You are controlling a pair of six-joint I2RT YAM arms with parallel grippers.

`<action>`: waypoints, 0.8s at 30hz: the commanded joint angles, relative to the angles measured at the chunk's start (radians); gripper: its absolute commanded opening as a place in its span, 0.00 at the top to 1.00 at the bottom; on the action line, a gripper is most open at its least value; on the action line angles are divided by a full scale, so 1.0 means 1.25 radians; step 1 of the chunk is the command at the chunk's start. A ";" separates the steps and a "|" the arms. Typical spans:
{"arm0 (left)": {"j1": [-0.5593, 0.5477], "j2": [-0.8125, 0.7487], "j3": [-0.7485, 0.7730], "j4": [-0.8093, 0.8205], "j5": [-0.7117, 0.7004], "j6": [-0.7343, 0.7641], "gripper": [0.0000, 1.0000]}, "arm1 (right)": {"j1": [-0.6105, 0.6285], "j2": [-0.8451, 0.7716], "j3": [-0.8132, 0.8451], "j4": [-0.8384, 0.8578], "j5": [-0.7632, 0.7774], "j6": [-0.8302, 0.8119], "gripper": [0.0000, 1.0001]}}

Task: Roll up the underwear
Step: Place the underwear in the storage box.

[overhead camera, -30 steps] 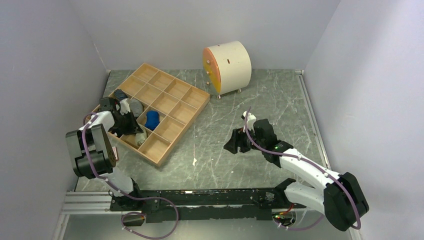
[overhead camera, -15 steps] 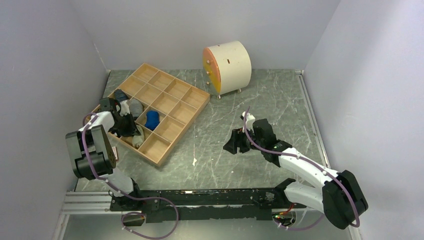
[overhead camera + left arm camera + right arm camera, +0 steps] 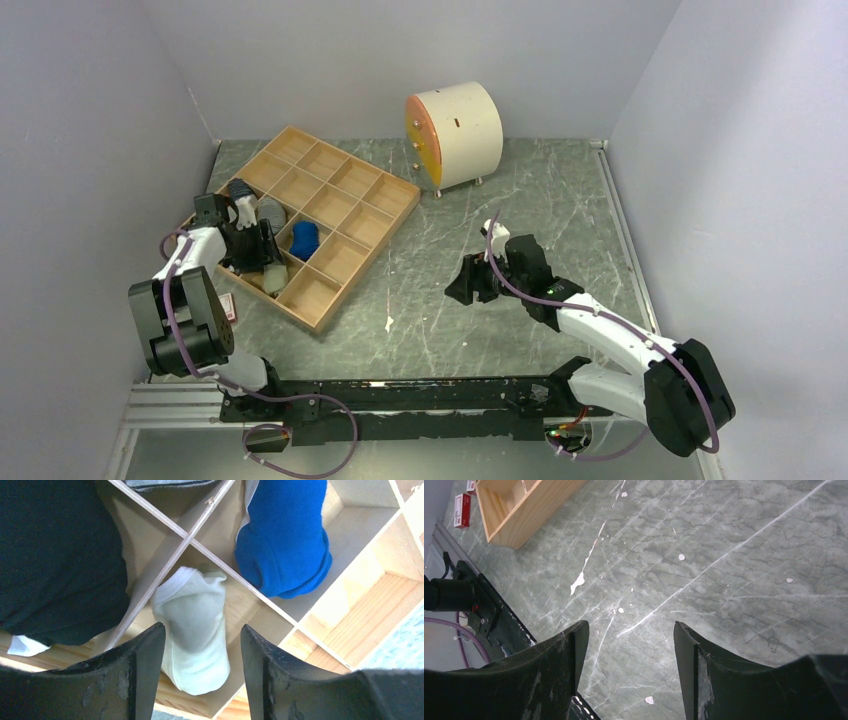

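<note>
The underwear [image 3: 192,625] is a pale green-white roll lying in a compartment of the wooden tray [image 3: 369,260], its upper end against a divider crossing. In the top view the same pale roll [image 3: 274,276] sits near the tray's near-left edge. My left gripper [image 3: 202,635] hangs open just above it, one finger on each side, gripping nothing; from above the left gripper [image 3: 260,250] shows over the tray's left part. My right gripper [image 3: 466,290] stands open over bare table, and the wrist view shows the right gripper [image 3: 629,635] with nothing between its fingers.
A blue roll [image 3: 285,540], a black roll [image 3: 55,565] and a grey roll [image 3: 270,212] fill neighbouring compartments. A white drum-shaped cabinet [image 3: 455,135] with an orange face stands at the back. A small red item [image 3: 461,510] lies beside the tray's near corner.
My left gripper has gone from shut to open, letting go of the pale roll, which now lies in its compartment. The right arm has barely moved.
</note>
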 commanded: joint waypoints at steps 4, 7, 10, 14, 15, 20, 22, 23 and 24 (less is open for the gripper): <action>0.000 -0.057 0.027 0.009 0.015 -0.025 0.38 | -0.002 0.001 0.035 0.033 -0.006 0.010 0.34; -0.001 -0.048 0.036 0.019 0.023 -0.030 0.44 | -0.003 0.002 0.031 0.040 -0.008 0.018 0.34; -0.001 -0.043 0.032 0.045 0.040 -0.039 0.43 | -0.003 0.003 0.027 0.053 -0.009 0.027 0.34; -0.003 -0.021 0.019 0.088 0.041 -0.065 0.44 | -0.002 0.010 0.019 0.071 -0.011 0.037 0.34; -0.006 -0.013 0.018 0.100 0.038 -0.072 0.44 | -0.003 0.014 0.016 0.076 -0.014 0.039 0.34; -0.021 0.012 0.023 0.120 -0.009 -0.090 0.47 | -0.003 0.031 0.025 0.074 -0.026 0.039 0.34; -0.024 0.022 0.023 0.120 -0.018 -0.091 0.48 | -0.003 0.031 0.025 0.076 -0.029 0.040 0.34; -0.026 0.029 0.023 0.119 -0.021 -0.091 0.48 | -0.003 0.030 0.025 0.075 -0.028 0.039 0.34; -0.027 0.034 0.023 0.120 -0.019 -0.091 0.48 | -0.003 0.028 0.024 0.075 -0.026 0.040 0.33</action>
